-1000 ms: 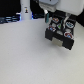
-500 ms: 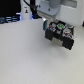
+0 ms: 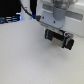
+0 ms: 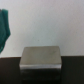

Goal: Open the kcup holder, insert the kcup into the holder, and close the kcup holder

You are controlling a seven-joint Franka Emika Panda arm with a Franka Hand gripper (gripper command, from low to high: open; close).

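Worktop (image 3: 22, 55): pale, plain surface filling most of the exterior view.

Robot arm (image 3: 54, 12): white body, upper centre to upper right of the exterior view, reaching down over the black box.

Kcup holder (image 3: 59, 39): black boxy unit, right of centre in the exterior view, directly under the arm; blurred, drawer state not discernible. In the wrist view a grey-topped block (image 4: 41, 59) sits lower centre, likely the same unit.

Jaws: hidden in the blur above the holder; cannot tell whether they are wide, narrow or holding anything.

Green object (image 4: 4, 29): upper left edge of the wrist view, blurred, unidentifiable.

Kcup: not discernible.
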